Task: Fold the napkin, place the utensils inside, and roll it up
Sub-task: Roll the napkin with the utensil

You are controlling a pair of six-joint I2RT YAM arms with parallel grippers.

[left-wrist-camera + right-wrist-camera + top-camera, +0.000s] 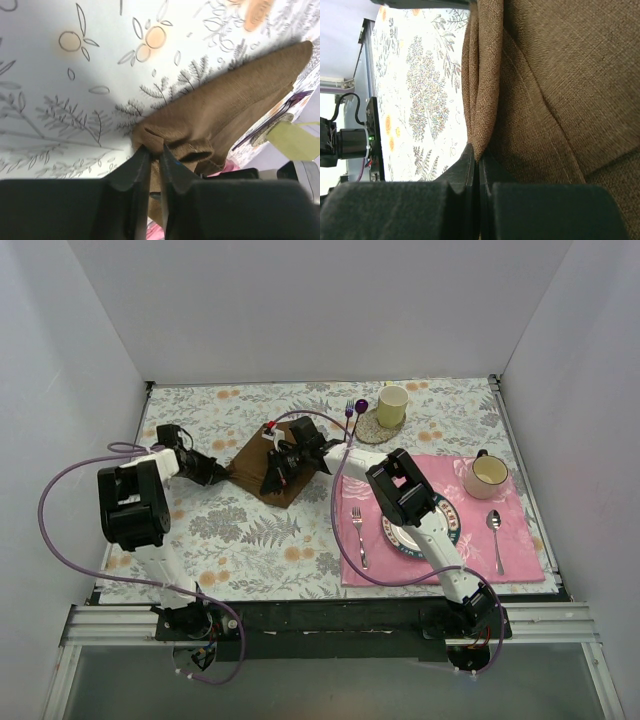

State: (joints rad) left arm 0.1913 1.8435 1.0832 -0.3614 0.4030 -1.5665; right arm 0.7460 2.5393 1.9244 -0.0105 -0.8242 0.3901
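Gripping napkin: L jaws clamped on its corner, R jaws clamped on fold.

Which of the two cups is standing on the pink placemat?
The cream mug with a handle, at the far right corner of the pink placemat. The pale yellow cup stands off it, on a round coaster.

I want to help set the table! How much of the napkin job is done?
It has barely started. Both grippers are pinching the brown napkin. The left gripper holds it near a corner. The right gripper holds an edge where the cloth lies doubled, so the fold is in hand. The fork and spoon lie on the pink placemat, not yet in the napkin. Nothing is rolled.
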